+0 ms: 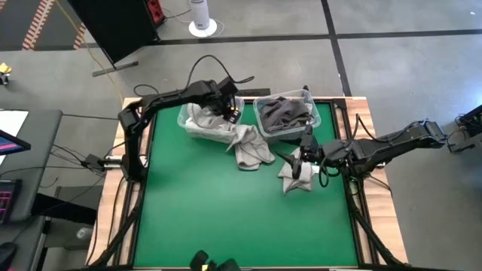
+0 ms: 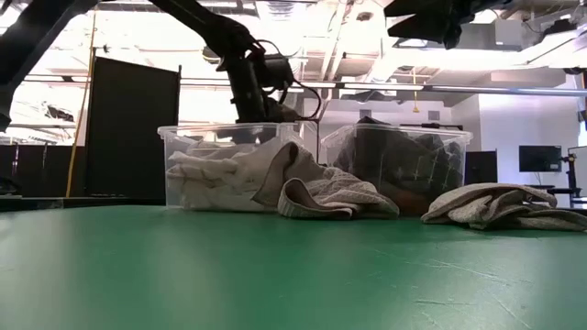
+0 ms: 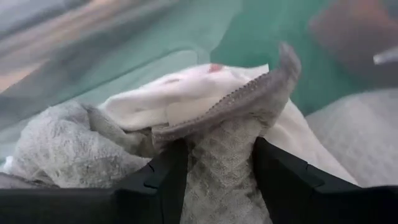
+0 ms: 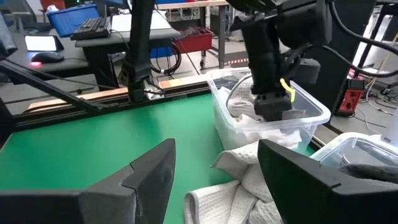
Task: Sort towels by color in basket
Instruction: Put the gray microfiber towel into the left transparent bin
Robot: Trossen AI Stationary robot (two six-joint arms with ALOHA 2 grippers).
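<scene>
Two clear bins stand at the table's far side. The left bin (image 1: 187, 122) holds white and light towels (image 2: 206, 174), the right bin (image 1: 322, 113) dark grey towels (image 1: 285, 113). My left gripper (image 1: 230, 114) is over the left bin, shut on a light grey checked towel (image 1: 252, 147). That towel drapes over the bin's wall, and its lower part lies on the table. Another light grey towel (image 1: 296, 179) lies crumpled on the table, right of centre. My right gripper (image 1: 301, 156) hovers open high above that crumpled towel; nothing is between its fingers (image 4: 149, 177). My left gripper pinches a bunched part of the light grey checked towel (image 3: 219, 177) between its two fingers, coming steeply from above. The cloth fills the gap between the fingers. The held end sits over the white towels in the bin; the rest trails slack over the bin's wall (image 4: 245, 177) onto the table.
The green table top (image 1: 203, 211) is bare toward its near edge. The two bins stand close together. Beyond the table are desks, cables and a black panel (image 2: 128, 128).
</scene>
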